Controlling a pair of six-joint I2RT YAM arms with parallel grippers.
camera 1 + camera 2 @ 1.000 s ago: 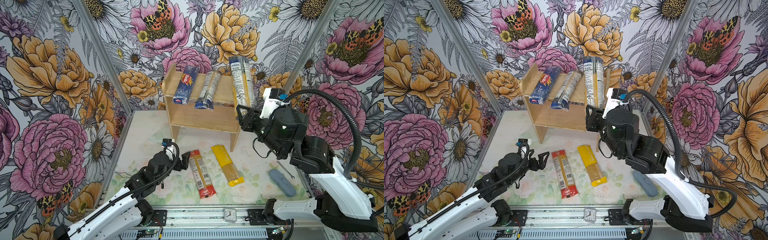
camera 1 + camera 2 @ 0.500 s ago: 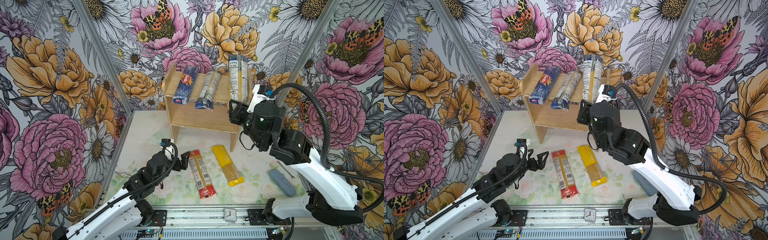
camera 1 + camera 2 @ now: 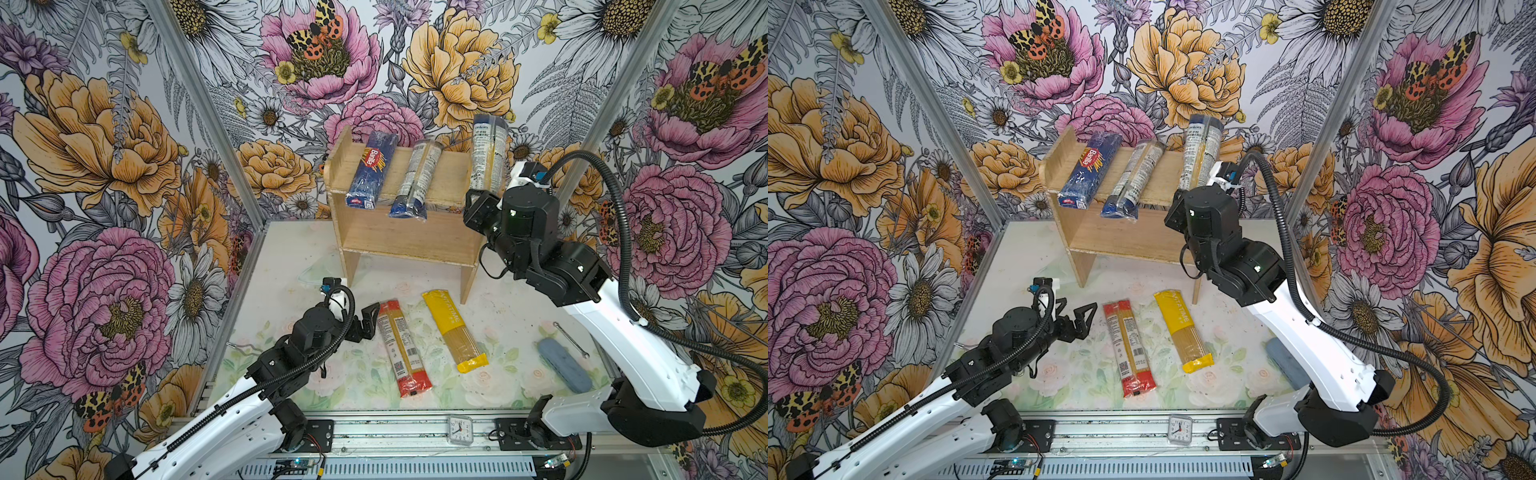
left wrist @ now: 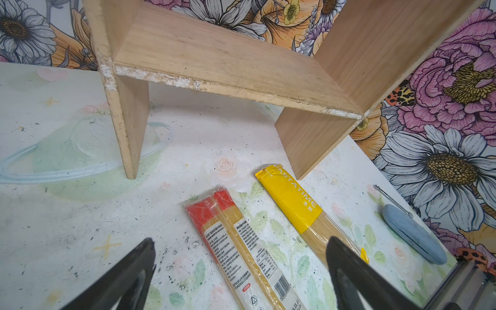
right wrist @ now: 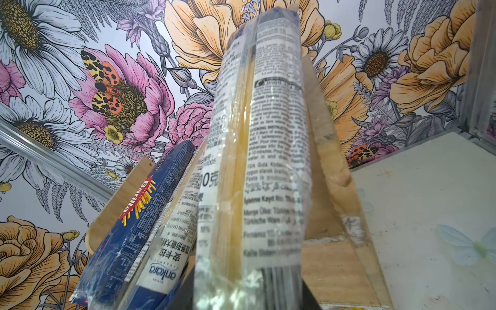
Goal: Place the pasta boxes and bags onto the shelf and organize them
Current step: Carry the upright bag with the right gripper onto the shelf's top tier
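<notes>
**A:** where's the right gripper (image 5: 245, 294) at?

**B:** clamped on the low end of a clear spaghetti pack (image 3: 489, 149), tilted over the 3 o'clock end of the shelf (image 3: 415, 245) top. Barilla pack (image 3: 370, 174) and second clear pack (image 3: 415, 178) sit toward 9 o'clock from it.

**A:** left gripper (image 4: 240, 243)?

**B:** wide open, empty, at 9 o'clock of the red-ended pack (image 3: 401, 349). Yellow pack (image 3: 453, 332) is at its 3.

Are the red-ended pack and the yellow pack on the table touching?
Apart. In the left wrist view, bare table shows between the red-ended pack and the yellow pack.
</notes>
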